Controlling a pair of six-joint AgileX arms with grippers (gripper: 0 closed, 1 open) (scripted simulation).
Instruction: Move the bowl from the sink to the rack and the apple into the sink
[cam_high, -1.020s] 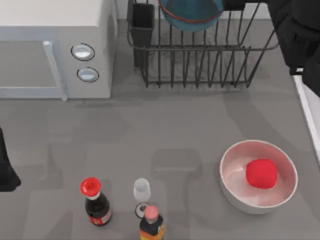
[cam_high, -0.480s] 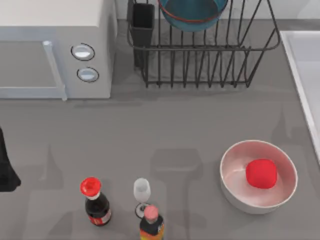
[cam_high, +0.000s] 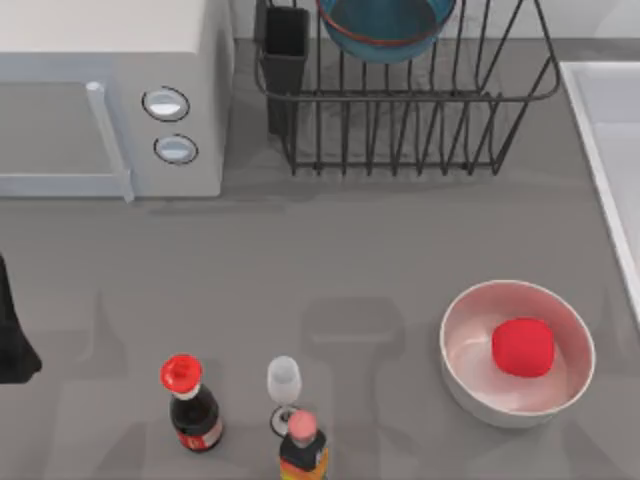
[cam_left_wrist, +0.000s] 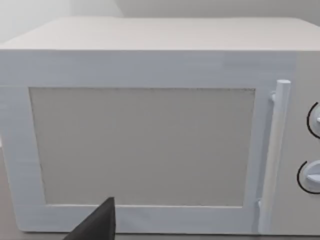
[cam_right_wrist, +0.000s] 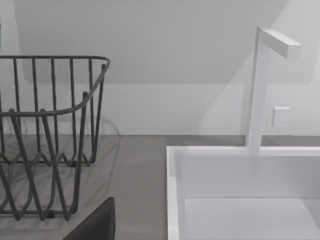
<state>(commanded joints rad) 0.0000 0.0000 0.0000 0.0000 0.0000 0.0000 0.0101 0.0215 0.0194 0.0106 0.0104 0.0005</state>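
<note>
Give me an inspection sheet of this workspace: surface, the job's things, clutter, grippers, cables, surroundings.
Surface: grey table, shadows on it.
Bowl: the teal bowl stands in the rack at the table's far side.
Apple: the apple lies inside a white bowl at the near right, not in the sink.
Sink: the sink is at the table's right edge, with a white faucet behind it; no object seen in the visible part.
Clutter: red-capped bottle, wine glass and orange-labelled bottle at the near edge.
Grippers: a dark part of the left arm is at the left edge.
Cables: nothing seen.
Surroundings: white microwave at far left, pale wall behind.
</note>
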